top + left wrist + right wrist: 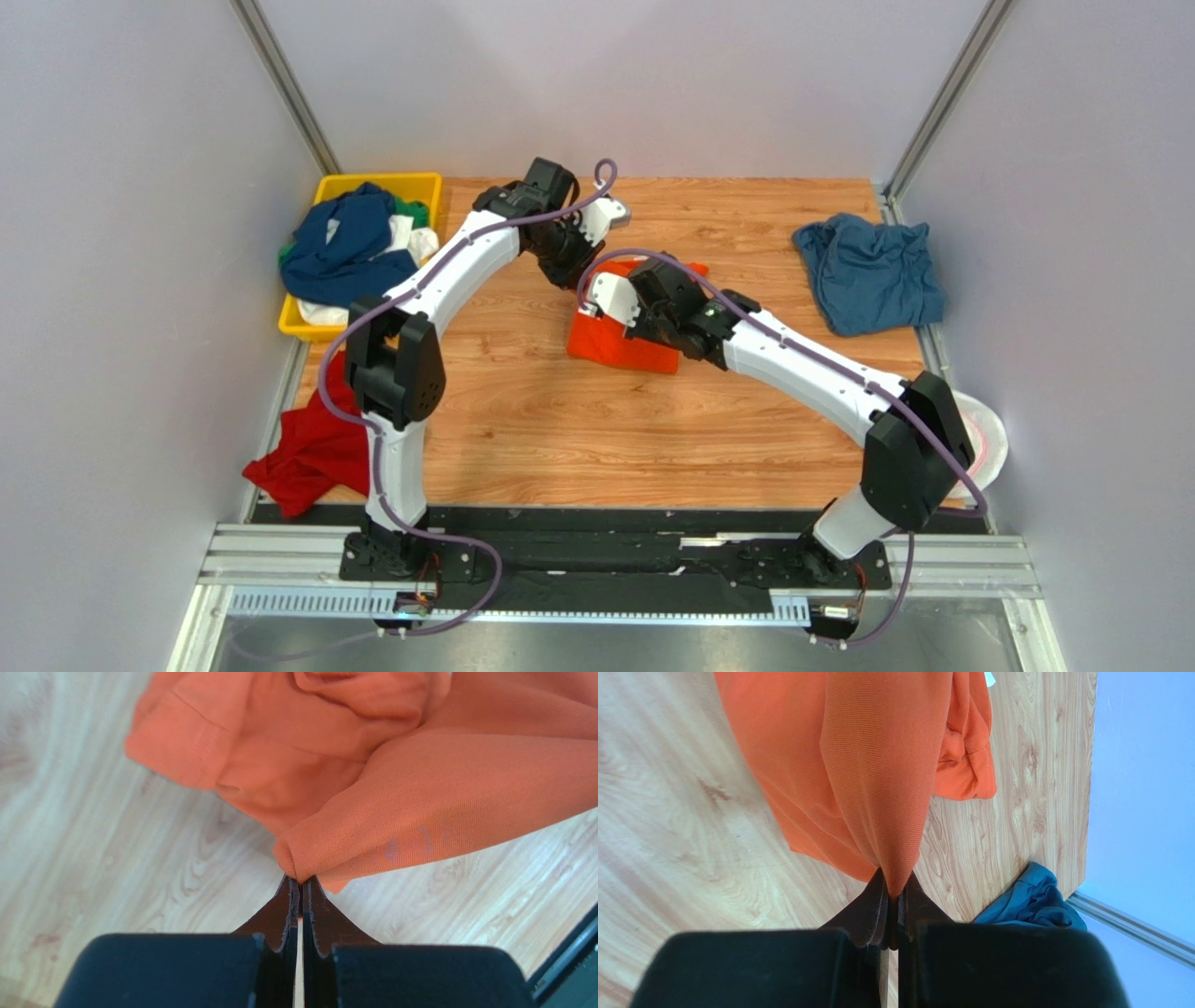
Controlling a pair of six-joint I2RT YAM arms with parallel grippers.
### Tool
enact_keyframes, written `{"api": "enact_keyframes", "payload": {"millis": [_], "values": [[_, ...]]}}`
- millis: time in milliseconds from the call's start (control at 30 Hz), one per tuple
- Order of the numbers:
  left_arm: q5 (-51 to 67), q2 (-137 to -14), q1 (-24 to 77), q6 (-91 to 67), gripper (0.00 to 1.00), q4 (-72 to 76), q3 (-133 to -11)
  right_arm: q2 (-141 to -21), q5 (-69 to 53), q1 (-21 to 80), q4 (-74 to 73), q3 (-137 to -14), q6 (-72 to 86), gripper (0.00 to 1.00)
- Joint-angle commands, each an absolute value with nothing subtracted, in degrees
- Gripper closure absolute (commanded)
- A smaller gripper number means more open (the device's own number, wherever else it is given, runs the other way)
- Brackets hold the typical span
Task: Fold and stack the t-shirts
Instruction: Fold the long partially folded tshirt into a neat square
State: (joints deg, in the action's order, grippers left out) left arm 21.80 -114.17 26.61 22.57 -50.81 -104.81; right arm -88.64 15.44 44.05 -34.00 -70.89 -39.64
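Left gripper (300, 880) and right gripper (894, 893), jaws closed, each pinch a fold of soft, fine-knit orange t-shirt (617, 345); both arms converge, elbows bent.

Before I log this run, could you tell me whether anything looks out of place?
Yes: the red shirt droops over the table's near left edge, partly off the wood, and might slide off.
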Motion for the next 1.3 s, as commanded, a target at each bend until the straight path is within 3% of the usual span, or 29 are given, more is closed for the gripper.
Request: {"api": "enact_keyframes", "payload": {"millis": [0,367,900,1000,1067,1133,1267], "values": [[19.95,-117.68,25.75,24.43,1.0,-54.05,-114.06,-90.7,13.63,41.14,-34.01,-75.93,-42.36,1.0],[18.2,-127.79,25.4,26.63,1.0,-57.31,-128.31,-97.46,9.93,35.25,-32.0,-79.63,-43.77,1.0],[16.88,-137.99,25.49,26.81,1.0,-49.93,-135.62,-109.15,9.05,29.8,-28.13,-85.43,-45.97,1.0],[15.56,-138.34,25.4,26.54,0.99,-47.47,-135.26,-110.92,9.32,29.01,-27.43,-86.39,-46.32,0.96],[14.68,-138.51,25.4,26.54,0.95,-45.62,-134.83,-111.97,9.49,28.48,-26.98,-87.01,-46.41,0.89],[13.81,-138.78,25.4,26.28,0.91,-44.3,-134.82,-113.11,9.84,28.13,-26.89,-88.15,-46.58,0.89],[12.13,-139.22,25.49,26.28,0.79,-42.45,-135.17,-114.52,10.55,27.42,-26.63,-89.91,-46.85,0.74]]}}
